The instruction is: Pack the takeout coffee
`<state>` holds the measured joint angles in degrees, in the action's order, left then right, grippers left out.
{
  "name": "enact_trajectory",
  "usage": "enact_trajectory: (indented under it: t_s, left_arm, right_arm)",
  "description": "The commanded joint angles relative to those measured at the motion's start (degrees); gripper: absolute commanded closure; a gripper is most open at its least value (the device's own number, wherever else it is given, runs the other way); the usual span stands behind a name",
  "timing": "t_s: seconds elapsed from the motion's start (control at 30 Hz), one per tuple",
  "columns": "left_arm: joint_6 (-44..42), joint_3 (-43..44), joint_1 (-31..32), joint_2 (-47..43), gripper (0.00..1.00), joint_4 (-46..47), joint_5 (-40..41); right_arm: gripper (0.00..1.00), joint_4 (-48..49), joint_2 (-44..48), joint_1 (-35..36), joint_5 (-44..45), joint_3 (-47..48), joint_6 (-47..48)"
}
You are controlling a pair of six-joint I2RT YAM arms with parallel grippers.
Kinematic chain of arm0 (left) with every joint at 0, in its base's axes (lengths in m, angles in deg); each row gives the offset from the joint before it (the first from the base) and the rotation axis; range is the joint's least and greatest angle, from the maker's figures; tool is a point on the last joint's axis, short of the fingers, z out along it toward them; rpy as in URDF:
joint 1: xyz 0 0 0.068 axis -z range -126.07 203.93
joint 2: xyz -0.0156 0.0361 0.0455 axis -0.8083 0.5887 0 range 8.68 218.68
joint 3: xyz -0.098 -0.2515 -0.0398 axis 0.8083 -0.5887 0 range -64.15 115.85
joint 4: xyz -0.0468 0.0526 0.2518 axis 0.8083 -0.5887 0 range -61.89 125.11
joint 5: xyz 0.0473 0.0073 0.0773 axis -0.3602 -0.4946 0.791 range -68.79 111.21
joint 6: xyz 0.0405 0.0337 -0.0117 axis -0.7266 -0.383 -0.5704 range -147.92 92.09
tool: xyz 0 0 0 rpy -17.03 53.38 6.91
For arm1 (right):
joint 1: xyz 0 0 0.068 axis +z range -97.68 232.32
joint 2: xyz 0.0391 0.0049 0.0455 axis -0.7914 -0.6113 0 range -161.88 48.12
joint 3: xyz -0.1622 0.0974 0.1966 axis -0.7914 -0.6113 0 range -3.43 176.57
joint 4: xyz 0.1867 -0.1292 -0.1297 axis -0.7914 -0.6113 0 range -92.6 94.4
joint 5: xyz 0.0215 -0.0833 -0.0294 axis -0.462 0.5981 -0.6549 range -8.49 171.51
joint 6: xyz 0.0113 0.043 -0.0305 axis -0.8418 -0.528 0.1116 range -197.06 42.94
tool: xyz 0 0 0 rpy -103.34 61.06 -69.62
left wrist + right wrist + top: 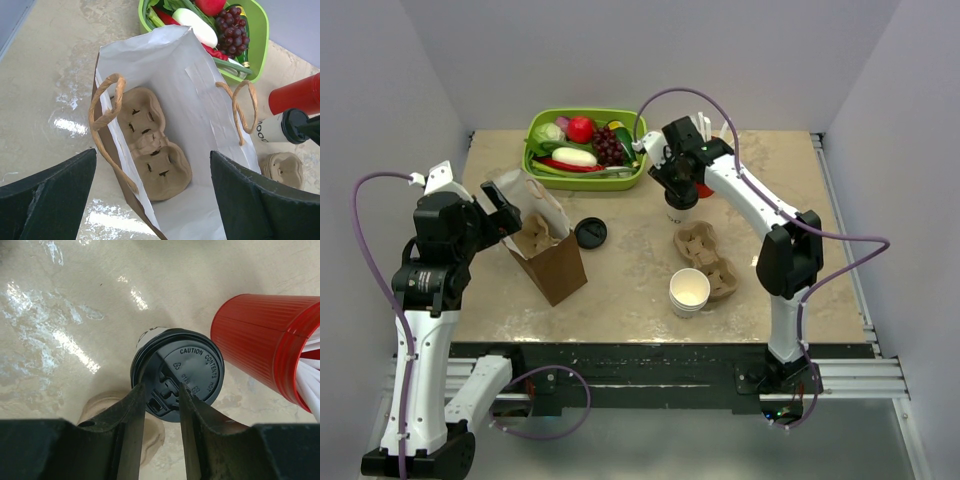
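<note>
So the takeout coffee (177, 371) is standing on the table (620, 300), just beside a red ribbed cup (260, 340), not packed yet. The right gripper (162, 392) sits over its lid, fingers pinched narrow (can't tell if it's actually got hold of anything). One cardboard carrier (150, 145) already lies inside the paper bag (200, 100), and the left gripper (152, 160) is spread wide over the bag's mouth. A second carrier (705, 258) sits out on the table. I'd call it barely started: the coffee needs a pocket, then the bag. The lid reads "CAUTION CONTENTS HOT". The cup's side print is cut off, something like "ood".
</note>
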<state>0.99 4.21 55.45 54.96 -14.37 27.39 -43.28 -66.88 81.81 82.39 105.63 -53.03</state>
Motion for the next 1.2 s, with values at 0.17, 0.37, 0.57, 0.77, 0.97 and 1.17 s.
enact_trajectory:
  t_s: [0.17, 0.37, 0.57, 0.77, 0.97, 1.17]
  left_arm:
    - [-1.2, 1.5, -0.2, 0.2, 0.00, 1.1, -0.7]
    - [-1.9, 1.4, -0.2, 0.3, 0.00, 1.4, -0.7]
    - [-2.4, 0.7, -0.2, 0.2, 0.00, 2.0, -1.1]
    - [-2.7, 0.6, -0.2, 0.3, 0.00, 1.8, -0.6]
    - [-2.5, 0.6, -0.2, -0.1, 0.00, 1.4, -0.2]
    - [-2.4, 0.9, -0.2, -0.6, 0.01, 1.2, -0.2]
  right_arm:
    - [0.68, -2.9, 0.6, -0.1, 0.1, 1.8, -2.0]
    - [0.68, -4.4, 0.4, -0.1, -0.7, 1.5, -3.0]
    - [0.68, -3.9, 1.0, -0.1, -1.5, 0.5, -2.8]
    - [0.68, -4.9, -0.6, 0.0, -1.4, 1.0, -2.9]
    - [0.68, -4.8, -1.2, 0.0, -1.1, 0.8, -2.8]
    - [0.70, -4.7, -2.7, 0.0, -1.0, 1.5, -2.9]
